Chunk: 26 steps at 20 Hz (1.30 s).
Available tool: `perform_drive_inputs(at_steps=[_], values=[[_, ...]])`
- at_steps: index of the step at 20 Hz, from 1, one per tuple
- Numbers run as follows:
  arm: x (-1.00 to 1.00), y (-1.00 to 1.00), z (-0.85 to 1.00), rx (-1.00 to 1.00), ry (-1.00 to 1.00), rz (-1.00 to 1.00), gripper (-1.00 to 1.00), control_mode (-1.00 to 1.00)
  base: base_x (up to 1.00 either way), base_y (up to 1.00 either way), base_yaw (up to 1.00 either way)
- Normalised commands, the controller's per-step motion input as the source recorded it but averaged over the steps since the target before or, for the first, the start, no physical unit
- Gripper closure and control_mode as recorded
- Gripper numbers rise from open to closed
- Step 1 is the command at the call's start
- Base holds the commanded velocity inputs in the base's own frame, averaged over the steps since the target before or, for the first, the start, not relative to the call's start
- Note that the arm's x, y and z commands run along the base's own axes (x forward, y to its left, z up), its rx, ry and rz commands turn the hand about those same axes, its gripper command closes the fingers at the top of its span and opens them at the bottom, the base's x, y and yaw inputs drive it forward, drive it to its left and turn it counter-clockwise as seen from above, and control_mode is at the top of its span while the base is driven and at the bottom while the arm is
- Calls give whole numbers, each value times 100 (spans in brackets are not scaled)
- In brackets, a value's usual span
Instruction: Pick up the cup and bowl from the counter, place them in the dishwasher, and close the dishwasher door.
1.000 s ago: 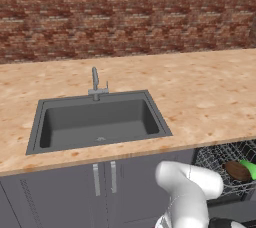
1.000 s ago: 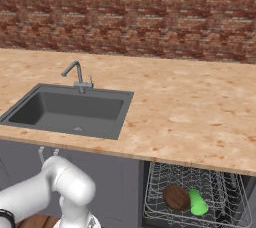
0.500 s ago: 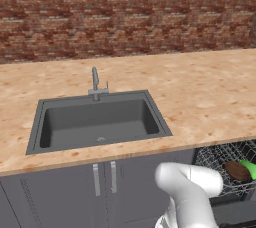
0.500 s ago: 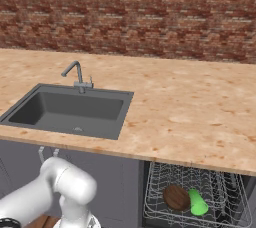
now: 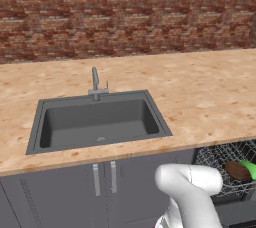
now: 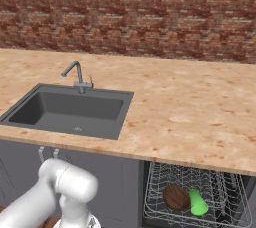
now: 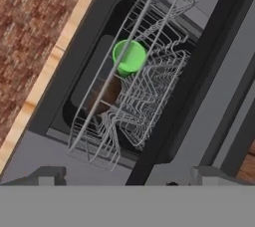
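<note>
A: Green cup and brown bowl both sit in the dishwasher rack, touching. Bench holds neither.

B: Any change over the last second?

A: Only the arm's elbow sinks slightly; dishes and rack stay put.

B: Hand?

A: Can't tell if it's open or closed. It looks down at the rack; nothing visible between the tips.

B: So the loading is likely done. Door closing remains.

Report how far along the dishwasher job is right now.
Done: the cup and the bowl both lie in the dishwasher rack, side by side; neither remains on the counter.
In hand: nothing visibly held; the hand view looks down over the open rack, and its jaws are too hidden to judge.
Left: the dishwasher door is still open and needs closing.
</note>
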Motion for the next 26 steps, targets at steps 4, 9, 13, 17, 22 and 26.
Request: perform_drive_inputs(at_steps=[4,9,13,17,22,26], values=[[34,-28,-23,0,0,0,-100,-100,0,0,0],[29,-24,-32,0,0,0,-100,-100,0,0,0],[14,-21,-37,0,0,0,-100,-100,0,0,0],[0,-23,-32,0,-3,0,-100,-100,0,0,0],[3,-22,-27,0,-4,0,-100,-100,0,0,0],[37,-13,-11,0,-3,0,-100,-100,0,0,0]])
